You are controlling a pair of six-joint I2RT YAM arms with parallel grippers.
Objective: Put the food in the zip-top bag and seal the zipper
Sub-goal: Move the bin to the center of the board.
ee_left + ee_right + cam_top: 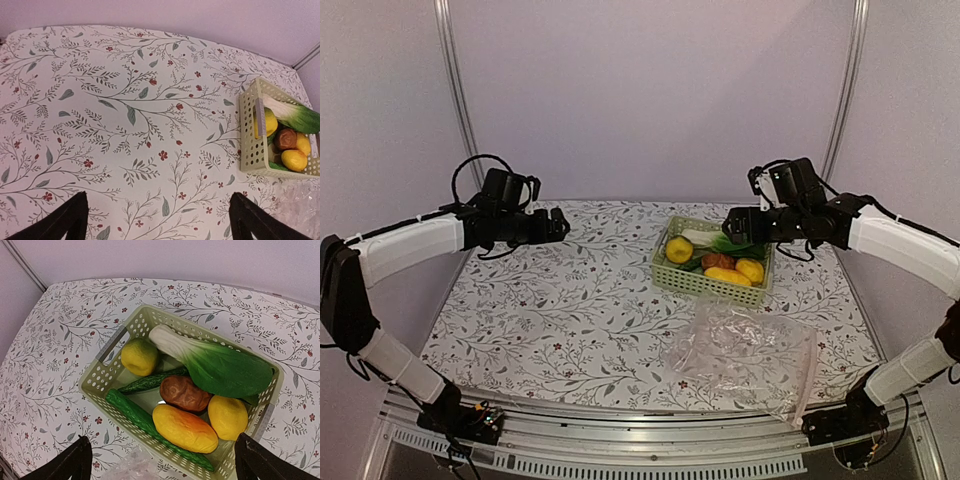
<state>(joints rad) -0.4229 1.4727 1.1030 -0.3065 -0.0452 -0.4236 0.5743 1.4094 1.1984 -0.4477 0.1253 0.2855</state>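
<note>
Treat the task as not yet begun: all the food (185, 392) lies in the basket (705, 285), the zip-top bag (745, 352) lies empty just beside it (zipper (808, 380) unsealed, as far as you can tell), and the left gripper (556, 225) and right gripper (734, 225) hang spread, holding nothing.

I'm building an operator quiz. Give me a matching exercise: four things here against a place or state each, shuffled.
1 leafy green
2 zip-top bag
3 reddish-brown piece
4 left end effector

A open, above the table
B flat on the table, outside the basket
C white stalk, in the basket
D round, in the basket's middle

Pairs: 1-C, 2-B, 3-D, 4-A
</note>
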